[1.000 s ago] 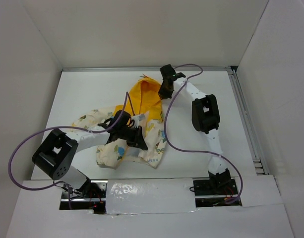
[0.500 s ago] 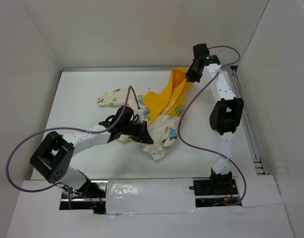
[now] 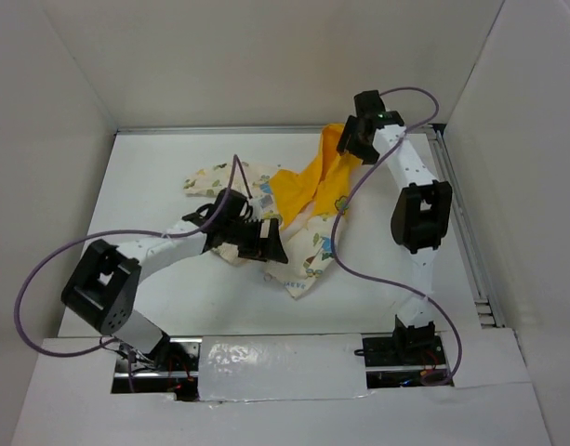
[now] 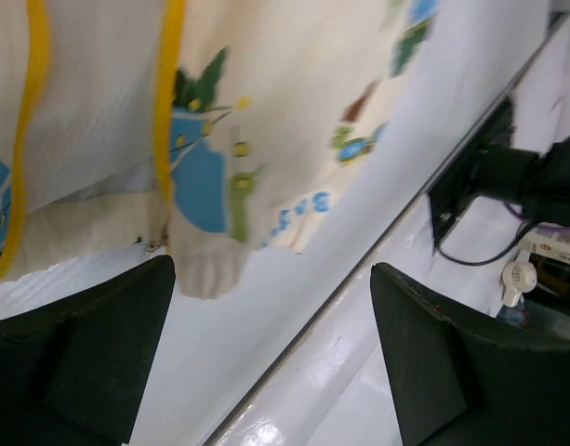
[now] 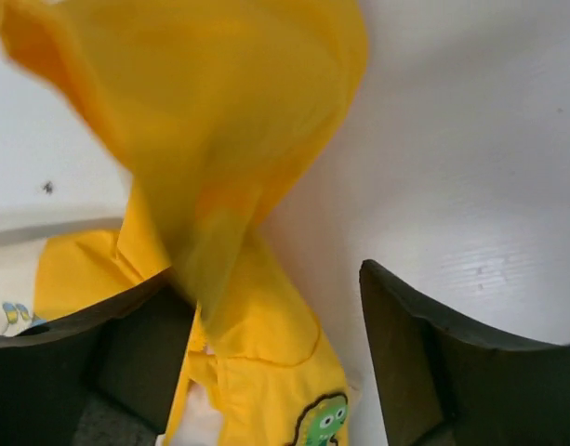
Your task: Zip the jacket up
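Observation:
The jacket point(image 3: 298, 186) lies spread across the middle of the table, with cream printed panels to the left and at the front. Its orange hood runs up to the back right. My left gripper point(image 3: 269, 247) hovers over the front cream panel, jaws wide open and holding nothing. In the left wrist view the printed fabric point(image 4: 266, 102) and a ribbed cuff point(image 4: 207, 268) lie just beyond the left gripper point(image 4: 271, 358). My right gripper point(image 3: 344, 145) is at the tip of the hood. It is open point(image 5: 266, 367), and blurred orange cloth point(image 5: 210, 139) hangs loose beside its left finger point(image 5: 108, 362).
White walls close the table in at the back and sides. A metal rail point(image 3: 455, 204) runs along the right edge. Purple cables point(image 3: 350, 265) loop over the table from both arms. A taped white ledge point(image 3: 285, 362) covers the near edge between the arm bases.
Both grippers have gone from shut on the jacket to open. The hood is slipping down from the right gripper, and the jacket now lies further to the right and back than a second ago.

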### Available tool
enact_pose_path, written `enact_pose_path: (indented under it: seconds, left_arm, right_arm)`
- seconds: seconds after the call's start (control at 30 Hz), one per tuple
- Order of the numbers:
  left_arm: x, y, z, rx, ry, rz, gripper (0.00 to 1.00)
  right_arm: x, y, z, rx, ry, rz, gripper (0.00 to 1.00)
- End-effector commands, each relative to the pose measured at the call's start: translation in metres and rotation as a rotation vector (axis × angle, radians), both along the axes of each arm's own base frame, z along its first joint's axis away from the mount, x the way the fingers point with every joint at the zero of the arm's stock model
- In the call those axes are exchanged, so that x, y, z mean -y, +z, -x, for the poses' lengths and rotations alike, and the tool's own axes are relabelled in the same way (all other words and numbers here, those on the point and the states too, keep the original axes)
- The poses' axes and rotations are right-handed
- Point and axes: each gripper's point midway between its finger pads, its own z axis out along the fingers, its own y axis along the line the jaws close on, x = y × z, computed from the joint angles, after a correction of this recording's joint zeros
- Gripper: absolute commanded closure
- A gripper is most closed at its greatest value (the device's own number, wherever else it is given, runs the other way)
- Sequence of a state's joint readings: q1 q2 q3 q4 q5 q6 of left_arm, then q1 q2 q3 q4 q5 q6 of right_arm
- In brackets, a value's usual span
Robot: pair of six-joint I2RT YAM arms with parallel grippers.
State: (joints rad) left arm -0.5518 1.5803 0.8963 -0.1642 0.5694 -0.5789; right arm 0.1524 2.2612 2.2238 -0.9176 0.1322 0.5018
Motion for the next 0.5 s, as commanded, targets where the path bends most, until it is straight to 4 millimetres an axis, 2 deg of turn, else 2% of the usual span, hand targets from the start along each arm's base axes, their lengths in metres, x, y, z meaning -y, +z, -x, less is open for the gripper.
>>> enact_pose_path:
  seconds: [0.0,0.03,0.07,0.1,0.13,0.17,0.2,0.23,0.27,0.3,0.33,0.37,0.4,0.47]
  left_arm:
    - [0.0,0.053,-0.01,0.147,0.011,0.05,0.01]
    - [-0.003,0.058,-0.008,0.158,0.014,0.054,0.01]
    - [-0.006,0.07,-0.007,0.192,0.021,0.068,0.01]
    - [-0.012,0.068,-0.006,0.197,0.042,0.048,0.01]
    - [-0.017,0.075,-0.007,0.221,0.065,0.046,0.01]
    - [-0.021,0.077,-0.01,0.234,0.085,0.036,0.01]
    - [-0.028,0.078,-0.016,0.242,0.118,0.022,0.01]
    - [-0.033,0.08,-0.021,0.261,0.135,0.018,0.01]
    - [-0.036,0.081,-0.026,0.273,0.144,0.018,0.01]
    - [-0.043,0.083,-0.037,0.284,0.174,0.012,0.01]
    - [-0.048,0.076,-0.044,0.269,0.192,-0.009,0.01]
    - [-0.049,0.079,-0.052,0.271,0.199,-0.007,0.01]
    - [-0.061,0.073,-0.068,0.245,0.238,-0.021,0.01]
    - [-0.065,0.064,-0.076,0.213,0.245,-0.025,0.01]
  right_arm:
    - [-0.023,0.064,0.032,0.162,0.089,0.043,0.23]
    - [-0.029,0.063,0.044,0.167,0.111,0.032,0.2]
    - [-0.039,0.033,0.071,0.099,0.147,0.035,0.13]
    - [-0.047,0.059,0.083,0.177,0.163,-0.002,0.11]
    - [-0.057,0.029,0.112,0.112,0.184,-0.012,0.01]
    - [-0.06,0.047,0.132,0.161,0.187,-0.039,0.0]
    - [-0.067,0.05,0.141,0.197,0.188,-0.059,0.0]
    - [-0.086,0.045,0.162,0.194,0.232,-0.088,0.0]
    - [-0.091,0.018,0.188,0.131,0.236,-0.112,0.0]
    - [-0.1,0.03,0.203,0.169,0.266,-0.144,0.0]
    - [-0.104,0.022,0.217,0.154,0.276,-0.147,0.0]
    - [-0.116,0.01,0.242,0.126,0.296,-0.171,0.0]
    - [-0.134,0.001,0.263,0.103,0.344,-0.224,0.0]
    - [-0.161,-0.003,0.279,0.099,0.426,-0.299,0.0]
